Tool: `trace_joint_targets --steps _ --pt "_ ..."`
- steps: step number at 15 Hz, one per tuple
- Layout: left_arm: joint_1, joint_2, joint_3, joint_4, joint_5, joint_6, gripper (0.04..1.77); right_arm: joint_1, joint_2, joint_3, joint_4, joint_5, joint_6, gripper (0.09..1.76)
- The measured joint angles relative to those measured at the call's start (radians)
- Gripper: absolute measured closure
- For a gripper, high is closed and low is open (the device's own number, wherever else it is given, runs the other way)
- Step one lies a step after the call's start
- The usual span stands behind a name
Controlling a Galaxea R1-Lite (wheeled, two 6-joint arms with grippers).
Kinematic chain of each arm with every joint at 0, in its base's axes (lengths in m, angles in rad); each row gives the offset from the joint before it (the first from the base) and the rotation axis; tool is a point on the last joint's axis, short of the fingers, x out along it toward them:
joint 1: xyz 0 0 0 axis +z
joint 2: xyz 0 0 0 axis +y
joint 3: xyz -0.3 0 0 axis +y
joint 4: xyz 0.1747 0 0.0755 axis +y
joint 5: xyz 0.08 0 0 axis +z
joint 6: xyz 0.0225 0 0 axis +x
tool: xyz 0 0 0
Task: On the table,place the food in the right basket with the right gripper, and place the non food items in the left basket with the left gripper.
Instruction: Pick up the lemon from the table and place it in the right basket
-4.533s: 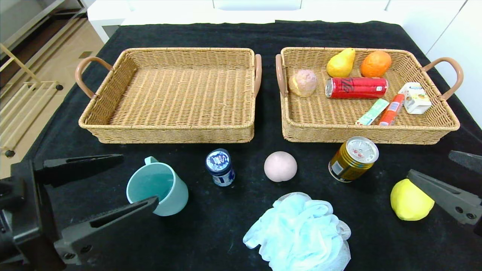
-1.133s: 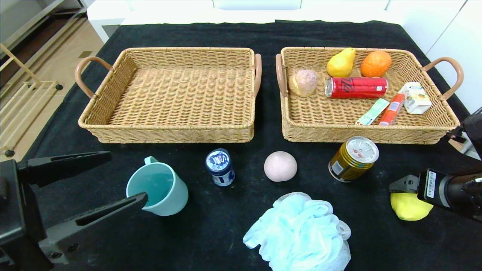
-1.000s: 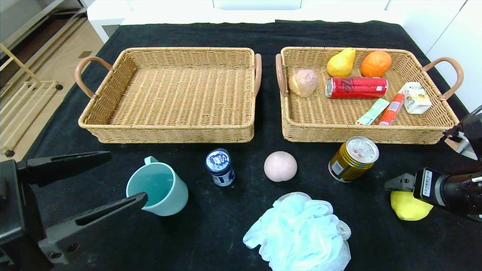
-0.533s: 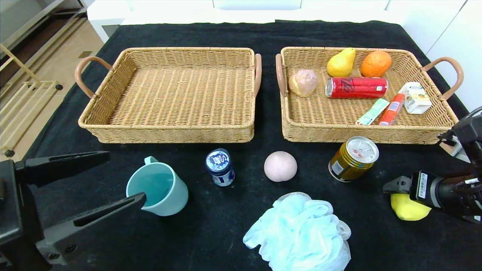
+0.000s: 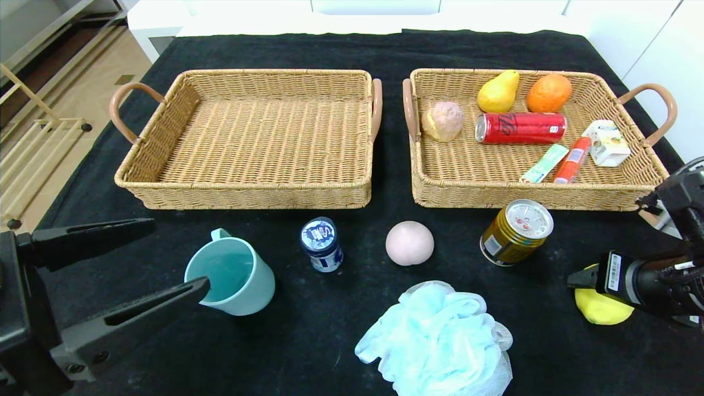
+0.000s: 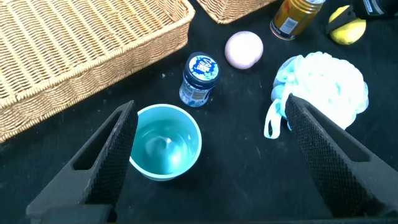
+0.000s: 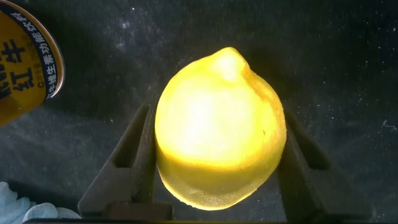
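A yellow lemon (image 7: pixel 221 124) lies on the black cloth at the front right, and my right gripper (image 7: pixel 217 115) reaches down over it with a finger pressed against each side. In the head view the lemon (image 5: pixel 602 311) peeks out from under that arm. My left gripper (image 5: pixel 179 254) hovers open at the front left, over the teal cup (image 5: pixel 231 278). The left basket (image 5: pixel 247 190) is empty. The right basket (image 5: pixel 522 199) holds a pear, an orange, a red can and several snacks.
On the cloth in front of the baskets stand a small blue jar (image 5: pixel 322 245), a pink ball (image 5: pixel 410 243) and a gold can (image 5: pixel 516 232). A pale blue bath pouf (image 5: pixel 440 344) lies at the front middle.
My right gripper has come down over the lemon and its fingers have closed in on it. The left arm has barely shifted.
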Motion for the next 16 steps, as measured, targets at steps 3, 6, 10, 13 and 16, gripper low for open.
trace_joint_targets --steps 3,6,10,13,16 --pt "0.000 0.000 0.001 0.001 -0.001 0.000 0.09 0.001 0.005 0.003 0.000 0.000 0.000 0.74" --pt "0.000 -0.001 0.003 0.001 0.000 -0.001 0.09 0.000 0.006 0.006 0.001 0.000 0.000 0.74" --pt "-0.002 -0.006 0.003 0.003 -0.001 -0.001 0.09 -0.001 0.001 0.007 0.002 0.001 0.000 0.75" --pt "-0.002 -0.008 0.003 0.003 -0.001 0.000 0.09 0.013 -0.037 0.006 0.011 0.000 -0.004 0.75" --pt "-0.003 -0.008 0.004 0.005 -0.001 0.001 0.09 0.029 -0.101 -0.003 0.021 -0.002 -0.046 0.75"
